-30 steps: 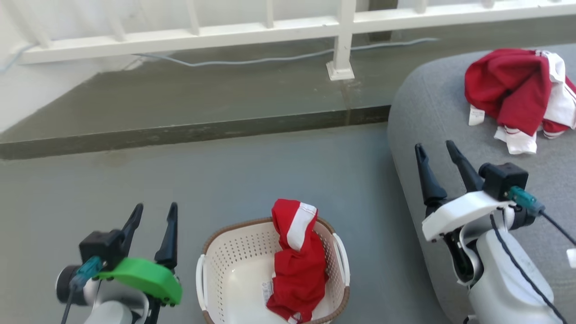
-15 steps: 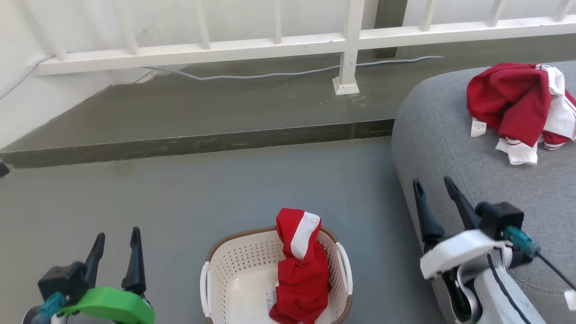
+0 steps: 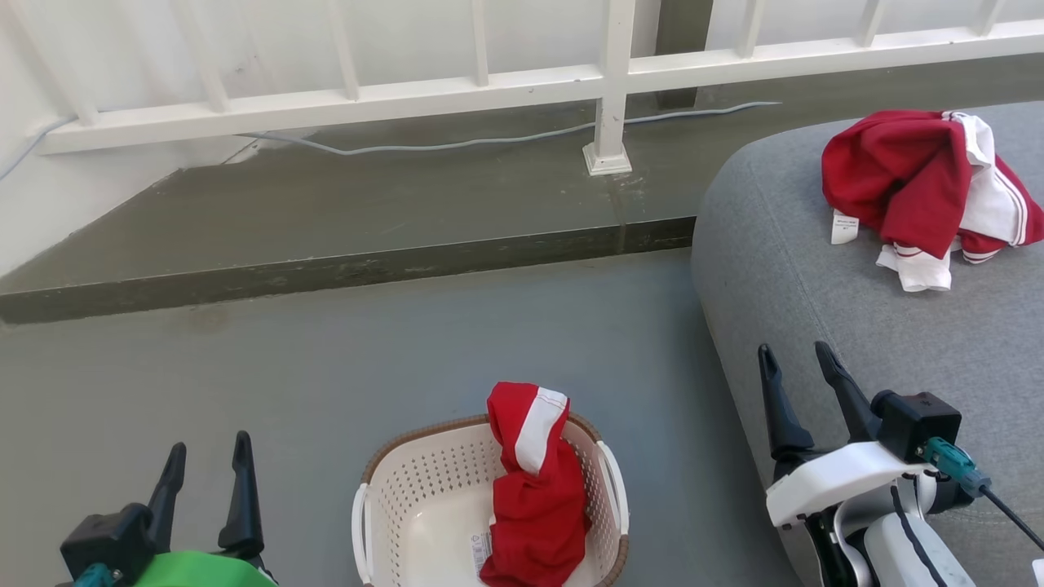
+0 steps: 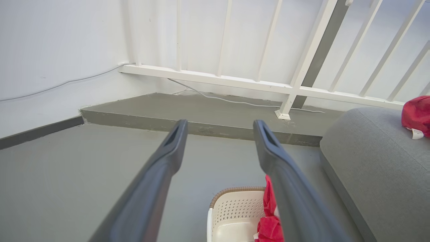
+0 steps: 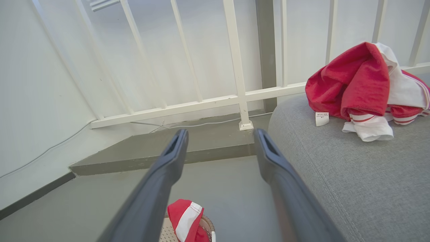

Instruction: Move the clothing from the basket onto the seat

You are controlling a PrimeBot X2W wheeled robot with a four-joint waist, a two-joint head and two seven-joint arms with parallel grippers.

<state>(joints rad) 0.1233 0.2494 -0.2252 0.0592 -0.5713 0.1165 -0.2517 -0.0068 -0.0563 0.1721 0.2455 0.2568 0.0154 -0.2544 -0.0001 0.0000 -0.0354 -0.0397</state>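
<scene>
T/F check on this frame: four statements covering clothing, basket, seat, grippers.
1. A red garment sits in the basket, poking up past its far rim. True.
2. The seat has no clothing on it. False: a red-and-white pile lies on it.
3. The left gripper and right gripper are both open and hold nothing. True.
4. The basket stands on the seat. False: it stands on the grey floor, beside the seat.
</scene>
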